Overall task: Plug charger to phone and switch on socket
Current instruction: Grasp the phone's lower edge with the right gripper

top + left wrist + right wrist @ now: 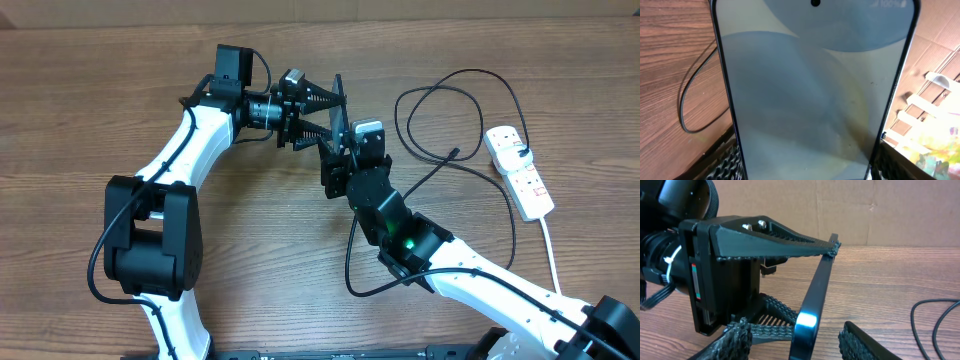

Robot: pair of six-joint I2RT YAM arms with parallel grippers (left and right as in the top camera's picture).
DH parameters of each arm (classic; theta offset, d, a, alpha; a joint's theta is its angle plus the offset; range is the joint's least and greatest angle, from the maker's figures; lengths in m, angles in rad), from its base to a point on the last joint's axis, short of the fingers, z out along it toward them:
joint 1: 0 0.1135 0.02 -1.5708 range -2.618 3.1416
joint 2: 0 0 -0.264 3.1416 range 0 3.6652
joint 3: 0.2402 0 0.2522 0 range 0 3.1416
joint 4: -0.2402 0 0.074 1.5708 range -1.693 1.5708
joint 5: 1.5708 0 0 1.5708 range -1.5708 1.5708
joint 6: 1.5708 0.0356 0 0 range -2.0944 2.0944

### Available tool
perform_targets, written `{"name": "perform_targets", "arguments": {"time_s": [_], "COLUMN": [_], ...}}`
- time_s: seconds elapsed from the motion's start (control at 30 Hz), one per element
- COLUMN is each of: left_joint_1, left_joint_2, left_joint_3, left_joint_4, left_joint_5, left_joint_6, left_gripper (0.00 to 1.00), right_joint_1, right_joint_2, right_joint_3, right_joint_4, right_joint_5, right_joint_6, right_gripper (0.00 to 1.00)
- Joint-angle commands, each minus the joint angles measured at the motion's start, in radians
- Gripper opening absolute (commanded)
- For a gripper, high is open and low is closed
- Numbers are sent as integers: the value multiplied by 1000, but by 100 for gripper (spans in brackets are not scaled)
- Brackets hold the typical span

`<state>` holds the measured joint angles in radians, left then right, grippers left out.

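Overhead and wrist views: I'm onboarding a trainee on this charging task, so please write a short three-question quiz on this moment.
1. True or false: the charger's plug is already inserted in the phone.
2. Which gripper clamps the phone? A) left B) right C) neither
3. Fill in: the right gripper is ____, flanking the phone's near edge.

Key:
1. False. The plug lies on the table, between the phone and the power strip.
2. A, the left gripper.
3. Open. It does not touch the phone.
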<state>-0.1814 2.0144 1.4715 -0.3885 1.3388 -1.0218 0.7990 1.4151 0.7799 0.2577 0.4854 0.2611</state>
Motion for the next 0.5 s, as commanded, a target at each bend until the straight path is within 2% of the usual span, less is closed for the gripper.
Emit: {"name": "perform_targets", "arguments": {"time_s": [0.0,0.27,0.47], "left_joint_1": [6,6,6], "left_joint_2": [5,4,4], "left_joint_3": [30,30,30], "left_joint_4": [5,5,5], "left_joint_5": [33,33,21], "left_joint_6": [12,13,12], "left_gripper": [38,38,38], "right_joint_1": [-4,-35,-35], "right_joint_2": [3,39,40], "right_joint_3": [25,26,26], "right_joint_4": [14,60,79], "right_joint_5": [-5,-9,-23], "right_joint_6": [-3,-2,-2], "right_gripper": [57,53,46]}}
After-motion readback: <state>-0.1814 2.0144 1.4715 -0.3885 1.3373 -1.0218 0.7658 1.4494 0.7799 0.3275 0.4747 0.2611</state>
